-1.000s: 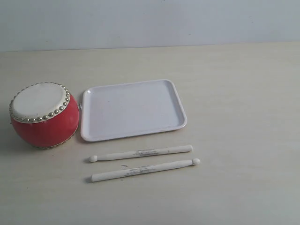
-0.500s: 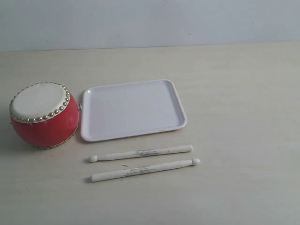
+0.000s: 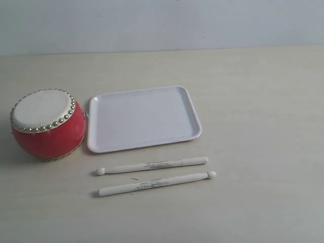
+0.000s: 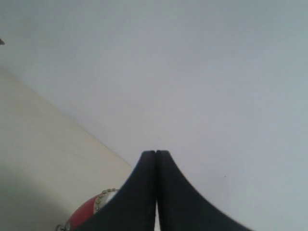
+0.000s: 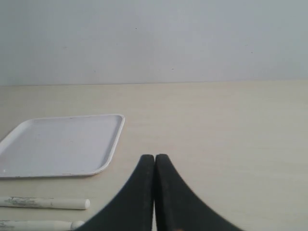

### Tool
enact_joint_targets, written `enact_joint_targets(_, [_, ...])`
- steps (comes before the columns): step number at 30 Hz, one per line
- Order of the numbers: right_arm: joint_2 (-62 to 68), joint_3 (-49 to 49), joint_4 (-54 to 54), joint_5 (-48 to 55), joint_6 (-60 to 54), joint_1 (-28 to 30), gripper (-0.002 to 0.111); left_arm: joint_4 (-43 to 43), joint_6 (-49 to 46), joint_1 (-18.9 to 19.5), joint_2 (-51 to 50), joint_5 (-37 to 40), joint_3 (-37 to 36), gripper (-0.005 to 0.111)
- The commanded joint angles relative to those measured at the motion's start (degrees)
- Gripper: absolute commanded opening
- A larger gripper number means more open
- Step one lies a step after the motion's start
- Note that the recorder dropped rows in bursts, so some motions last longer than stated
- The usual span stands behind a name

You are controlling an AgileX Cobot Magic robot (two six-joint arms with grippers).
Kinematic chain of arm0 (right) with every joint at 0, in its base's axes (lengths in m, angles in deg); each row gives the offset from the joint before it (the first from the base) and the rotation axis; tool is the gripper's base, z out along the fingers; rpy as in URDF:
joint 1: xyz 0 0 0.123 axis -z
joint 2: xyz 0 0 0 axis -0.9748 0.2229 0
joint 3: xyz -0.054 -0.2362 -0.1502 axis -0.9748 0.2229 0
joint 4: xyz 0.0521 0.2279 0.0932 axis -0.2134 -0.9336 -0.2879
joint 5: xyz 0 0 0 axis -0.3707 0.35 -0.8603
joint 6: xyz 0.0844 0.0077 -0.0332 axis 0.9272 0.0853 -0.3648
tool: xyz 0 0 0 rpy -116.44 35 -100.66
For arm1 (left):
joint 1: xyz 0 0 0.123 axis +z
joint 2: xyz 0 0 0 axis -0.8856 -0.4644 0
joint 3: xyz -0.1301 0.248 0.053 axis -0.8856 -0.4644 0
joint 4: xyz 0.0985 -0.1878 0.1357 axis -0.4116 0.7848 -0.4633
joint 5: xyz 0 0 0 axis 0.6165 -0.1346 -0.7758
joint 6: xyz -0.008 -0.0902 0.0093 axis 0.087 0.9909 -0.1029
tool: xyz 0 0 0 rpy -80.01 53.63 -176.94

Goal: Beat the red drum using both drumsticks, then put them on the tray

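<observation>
The red drum (image 3: pixel 48 125) stands at the table's left, cream skin up. To its right lies the white tray (image 3: pixel 144 118), with nothing in it. Two off-white drumsticks lie side by side in front of the tray: the farther one (image 3: pixel 152 165) and the nearer one (image 3: pixel 157 183). Neither arm shows in the exterior view. My left gripper (image 4: pixel 156 153) is shut on nothing, with a slice of the drum (image 4: pixel 84 217) below it. My right gripper (image 5: pixel 154 156) is shut and empty, away from the tray (image 5: pixel 61 144) and the stick ends (image 5: pixel 45 203).
A pale wooden tabletop (image 3: pixel 253 101) runs back to a plain grey-white wall (image 3: pixel 162 23). Bare table surface lies to the right of the tray and sticks.
</observation>
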Motion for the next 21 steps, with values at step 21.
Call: enact_joint_targets(21, [-0.23,0.27,0.13,-0.29,-0.14,0.34,0.0,-12.06,25.59,0.09,0.26,-17.97,-0.02,0.0])
